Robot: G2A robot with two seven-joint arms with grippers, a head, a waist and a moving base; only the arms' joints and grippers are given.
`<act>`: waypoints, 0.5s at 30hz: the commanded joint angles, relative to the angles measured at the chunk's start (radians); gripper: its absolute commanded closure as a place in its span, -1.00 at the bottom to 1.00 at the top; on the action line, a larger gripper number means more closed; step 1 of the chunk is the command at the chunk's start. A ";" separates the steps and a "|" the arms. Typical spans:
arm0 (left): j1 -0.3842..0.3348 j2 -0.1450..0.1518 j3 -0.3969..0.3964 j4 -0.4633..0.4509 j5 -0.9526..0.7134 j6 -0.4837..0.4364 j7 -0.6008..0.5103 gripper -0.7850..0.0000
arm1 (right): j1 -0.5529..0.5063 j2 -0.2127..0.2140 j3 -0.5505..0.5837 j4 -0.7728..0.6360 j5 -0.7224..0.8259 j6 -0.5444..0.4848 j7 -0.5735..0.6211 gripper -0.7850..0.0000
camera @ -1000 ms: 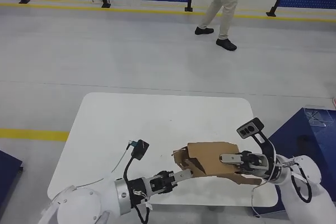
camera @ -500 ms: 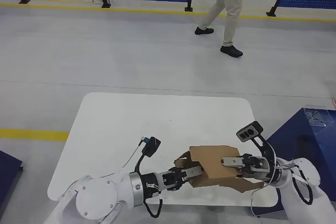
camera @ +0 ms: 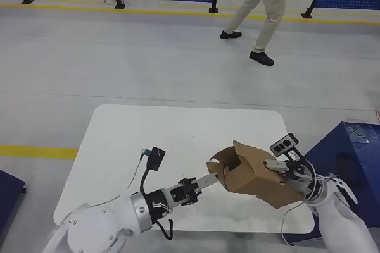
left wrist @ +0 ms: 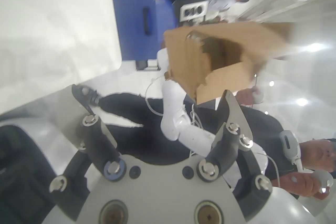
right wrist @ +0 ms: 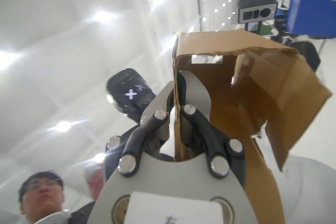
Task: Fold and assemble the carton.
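The carton (camera: 250,172) is no longer laid flat. Within the last second it has been raised and tipped above the near right part of the table (camera: 133,139), and its panels have been spread into an open tube. The left pincer (camera: 206,182), half a second ago pushed in among the end flaps, is now drawn back just beside that end. The body is thus judged to be squared up, while the end flaps are still to be folded in and closed.

In the top view the hold on the carton's far end cannot be made out. It is settled in the right wrist view, where the right pincer (right wrist: 178,80) is seen clamped on one carton (right wrist: 262,93) wall, one finger inside and one outside. In the left wrist view the left pincer (left wrist: 152,92) is shown spread wide with nothing held. The carton (left wrist: 199,57) hangs beyond its fingertips, its open mouth and ragged flap edges turned toward them.
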 commanded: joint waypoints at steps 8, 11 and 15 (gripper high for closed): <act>0.090 0.024 -0.065 -0.031 0.124 0.008 -0.076 -1.00 | 0.049 -0.010 -0.058 0.076 0.185 0.212 0.041 1.00; 0.057 0.020 -0.014 -0.019 0.145 0.013 -0.085 -1.00 | 0.047 -0.012 -0.075 0.067 0.171 0.227 0.044 1.00; 0.010 0.013 0.038 0.001 0.159 0.021 -0.083 -1.00 | 0.041 -0.012 -0.093 0.050 0.122 0.224 0.052 1.00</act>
